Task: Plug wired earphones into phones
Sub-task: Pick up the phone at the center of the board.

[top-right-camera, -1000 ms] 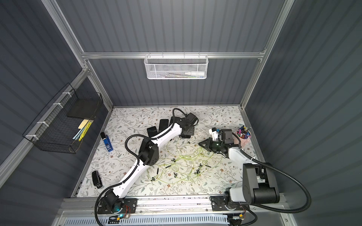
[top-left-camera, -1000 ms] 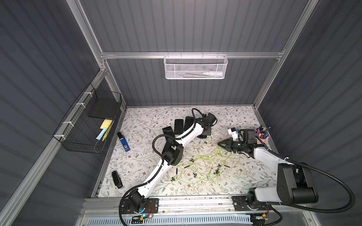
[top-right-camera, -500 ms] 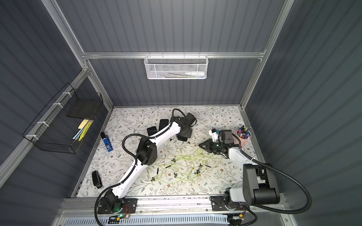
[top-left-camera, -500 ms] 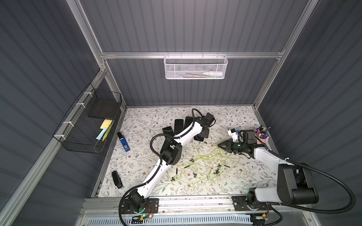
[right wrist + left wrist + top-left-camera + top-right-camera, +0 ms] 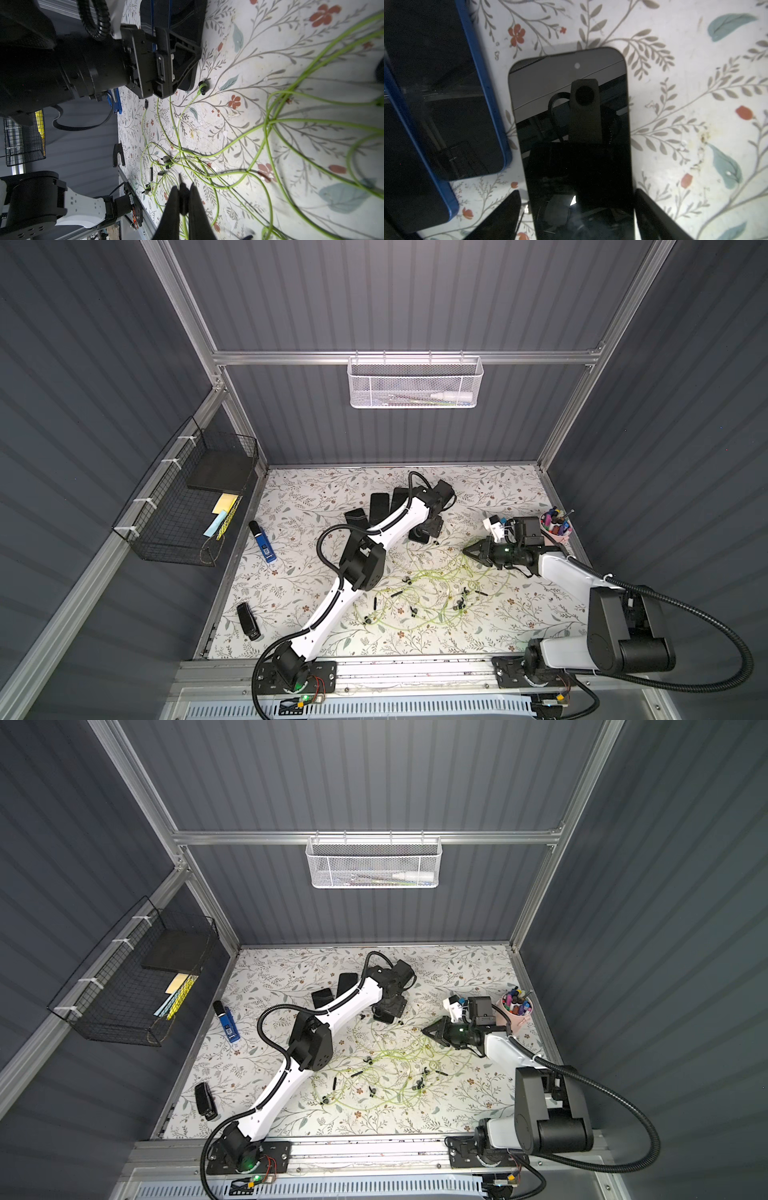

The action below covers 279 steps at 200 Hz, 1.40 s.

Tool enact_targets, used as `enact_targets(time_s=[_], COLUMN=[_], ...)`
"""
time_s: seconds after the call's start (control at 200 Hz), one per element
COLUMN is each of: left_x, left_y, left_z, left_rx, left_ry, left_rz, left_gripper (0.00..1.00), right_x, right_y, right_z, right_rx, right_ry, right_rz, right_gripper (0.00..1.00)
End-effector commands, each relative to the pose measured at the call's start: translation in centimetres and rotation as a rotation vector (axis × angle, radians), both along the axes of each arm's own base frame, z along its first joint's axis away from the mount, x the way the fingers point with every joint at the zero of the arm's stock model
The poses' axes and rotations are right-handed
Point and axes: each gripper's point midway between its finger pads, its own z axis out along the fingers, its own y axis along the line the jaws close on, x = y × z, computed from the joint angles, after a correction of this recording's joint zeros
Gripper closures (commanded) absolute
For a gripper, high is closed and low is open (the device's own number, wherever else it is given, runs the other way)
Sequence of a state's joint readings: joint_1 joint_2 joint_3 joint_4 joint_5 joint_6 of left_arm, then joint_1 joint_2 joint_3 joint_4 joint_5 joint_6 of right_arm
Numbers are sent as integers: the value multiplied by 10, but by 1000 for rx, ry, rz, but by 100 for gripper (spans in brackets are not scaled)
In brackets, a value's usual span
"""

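Note:
Several black phones lie at the back middle of the floral mat, two of them blue-edged in the left wrist view. My left gripper [image 5: 432, 526] [image 5: 577, 192] is open and straddles another phone [image 5: 571, 124], one finger [image 5: 500, 218] on each side, with a sliver of mat between finger and phone edge. The wired earphones [image 5: 428, 593] [image 5: 386, 1077] lie in a yellow-green tangle at mid-table. My right gripper [image 5: 467, 551] [image 5: 184, 187] is shut on a black earphone plug [image 5: 184, 199], whose cable trails back between the fingers.
A blue-and-black stick device [image 5: 262, 541] and a small black device [image 5: 248, 621] lie at the left. A pink cup of pens [image 5: 556, 526] stands behind my right wrist. A wire basket [image 5: 187, 506] hangs on the left wall, a white mesh basket [image 5: 413, 383] on the back.
My left gripper has shifted a little toward the front over the phone and its jaws have spread wider. The right gripper has stayed almost in place, still shut on the plug.

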<state>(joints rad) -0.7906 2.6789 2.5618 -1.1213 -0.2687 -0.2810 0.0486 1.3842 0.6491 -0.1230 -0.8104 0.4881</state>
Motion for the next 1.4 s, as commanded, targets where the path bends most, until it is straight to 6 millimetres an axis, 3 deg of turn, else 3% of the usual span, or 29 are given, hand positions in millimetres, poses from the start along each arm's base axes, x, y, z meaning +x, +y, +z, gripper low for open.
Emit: enact_targets(time_s=[0.0, 0.215, 0.425, 0.69, 1.181, 1.291, 1.391], left_x=[-52, -52, -64, -73, -73, -69, -53], left_y=[41, 35, 42, 53, 48, 49, 44], left_z=[-80, -88, -104, -110, -124, -118, -92], left_rx=[221, 202, 230, 231, 194, 195, 153], left_ry=[266, 281, 347, 400, 424, 408, 329], left_rz=[-76, -119, -130, -78, -96, -92, -67], left_gripper=[17, 19, 20, 18, 27, 31, 31], right_x=[3, 2, 2, 2, 3, 3, 4], right_y=[-1, -1, -2, -4, -6, -5, -5], right_z=[1, -2, -4, -5, -1, 0, 0], right_rx=[-14, -22, -28, -40, -54, -56, -60], right_ry=[-1, 9, 15, 23, 24, 23, 26], right_rz=[7, 7, 3, -4, -19, -18, -18], right_gripper=[100, 100, 100, 100, 100, 100, 100])
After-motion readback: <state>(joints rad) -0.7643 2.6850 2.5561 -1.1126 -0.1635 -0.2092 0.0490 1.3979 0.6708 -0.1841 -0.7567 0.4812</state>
